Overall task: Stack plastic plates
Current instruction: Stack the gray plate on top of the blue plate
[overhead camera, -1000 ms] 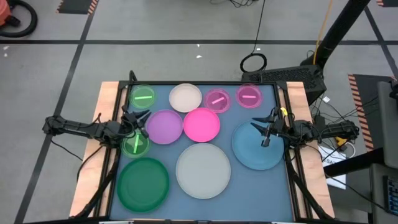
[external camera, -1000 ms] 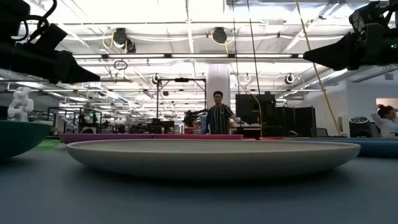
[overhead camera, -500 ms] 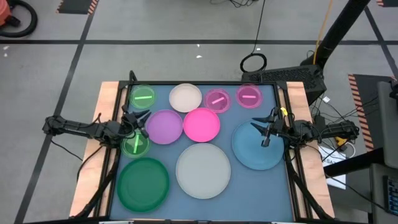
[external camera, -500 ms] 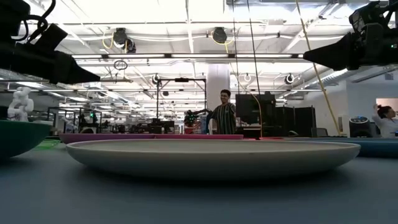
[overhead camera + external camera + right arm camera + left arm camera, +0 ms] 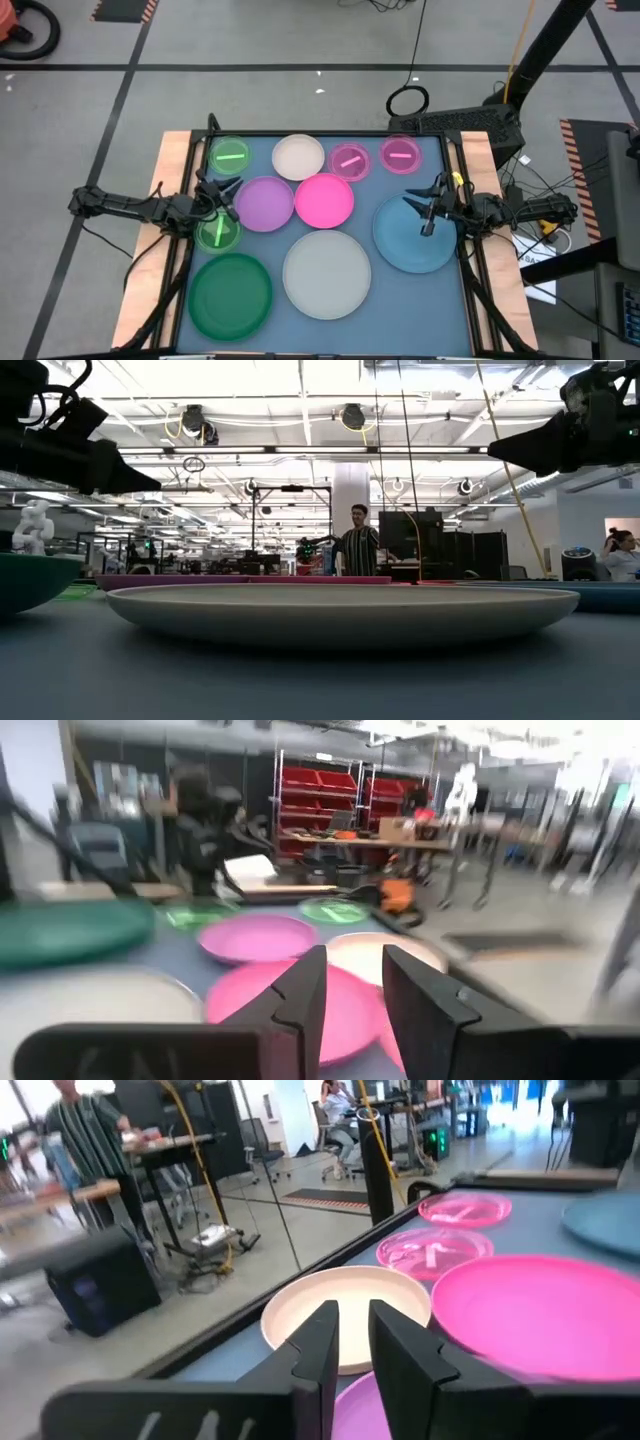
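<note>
Ten plates lie flat on the blue table top. Along the far side are a small translucent green plate [image 5: 230,156], a white one [image 5: 298,157] and two translucent pink ones [image 5: 349,161] [image 5: 400,154]. The middle holds purple [image 5: 264,203], hot pink [image 5: 324,200] and large blue [image 5: 415,238] plates. Nearer me are a second small green [image 5: 218,233], a large dark green [image 5: 231,294] and a large white [image 5: 327,273] plate. My left gripper [image 5: 228,198] hangs above the purple plate's left edge, fingers nearly together. My right gripper [image 5: 418,212] hangs above the blue plate, also nearly closed. Neither touches anything.
Wooden rails [image 5: 168,190] run along the table's left and right sides. A black frame [image 5: 330,134] borders the far edge. In the low view both grippers [image 5: 140,480] [image 5: 500,452] hang well above the plates. A person [image 5: 352,540] stands far behind the table.
</note>
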You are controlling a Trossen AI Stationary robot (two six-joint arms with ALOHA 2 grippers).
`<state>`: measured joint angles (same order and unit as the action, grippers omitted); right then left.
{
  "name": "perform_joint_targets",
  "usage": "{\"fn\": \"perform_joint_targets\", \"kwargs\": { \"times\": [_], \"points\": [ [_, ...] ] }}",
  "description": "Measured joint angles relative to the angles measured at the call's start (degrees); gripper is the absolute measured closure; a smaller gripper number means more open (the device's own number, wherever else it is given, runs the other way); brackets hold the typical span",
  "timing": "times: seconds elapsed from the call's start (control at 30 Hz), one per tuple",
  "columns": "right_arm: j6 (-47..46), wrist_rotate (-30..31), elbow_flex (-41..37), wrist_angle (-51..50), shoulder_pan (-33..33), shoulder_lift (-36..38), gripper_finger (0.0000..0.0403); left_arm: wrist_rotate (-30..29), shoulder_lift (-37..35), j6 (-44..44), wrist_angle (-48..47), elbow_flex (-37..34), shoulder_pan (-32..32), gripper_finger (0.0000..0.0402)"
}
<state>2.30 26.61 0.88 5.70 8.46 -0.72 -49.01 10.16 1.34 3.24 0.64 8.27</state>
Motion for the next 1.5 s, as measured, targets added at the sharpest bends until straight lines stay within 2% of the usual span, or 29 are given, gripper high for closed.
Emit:
{"fn": "perform_joint_targets", "kwargs": {
  "times": [0.07,0.17,0.27,0.4,0.57,0.77,0.9,1.0,1.17,1.33,1.5],
  "points": [
    [-9.18,0.18,0.0,1.65,0.01,-0.01,0.031,0.0,0.01,-4.0,0.09,0.0,0.0,0.0334],
    [-23.01,0.16,-0.01,3.11,-0.02,0.01,0.031,0.0,0.01,-5.53,0.72,-0.01,0.0,0.0334],
    [-27.4,0.16,-0.02,3.09,-0.02,-0.16,0.031,0.01,0.01,-4.53,1.53,-0.01,0.0,0.0334],
    [-28.41,0.2,0.01,5.39,-0.01,-1.95,0.031,0.0,-0.01,-2.55,3.58,-0.02,0.0,0.0334],
    [-26.94,-0.14,-0.02,15.61,-0.01,-8.02,0.031,0.01,0.0,-0.96,5.19,-0.02,0.0,0.0334],
    [-25.7,-1.33,0.19,29.75,-0.01,-20.25,0.031,0.01,0.01,3.21,5.52,-0.02,0.0,0.0334],
    [-25.63,-1.33,2.9,32.56,-0.01,-29.81,0.031,0.01,0.01,4.99,7.02,-0.02,0.0,0.0334],
    [-25.34,-1.32,7.77,33.55,-0.02,-36.85,0.031,1.51,0.01,6.7,9.15,-0.02,0.0,0.0334],
    [-23.22,-1.25,16.03,33.33,-0.02,-47.28,0.031,7.29,0.01,10.6,11.56,1.26,0.0,0.0334],
    [-20.2,-1.35,25.65,32.6,-0.02,-57.09,0.031,7.96,0.01,14.45,11.53,5.41,0.0,0.0334],
    [-19.3,-1.37,36.22,25.86,-0.02,-66.08,0.031,8.01,0.01,15.51,10.09,11.71,0.0,0.0334]
  ]
}}
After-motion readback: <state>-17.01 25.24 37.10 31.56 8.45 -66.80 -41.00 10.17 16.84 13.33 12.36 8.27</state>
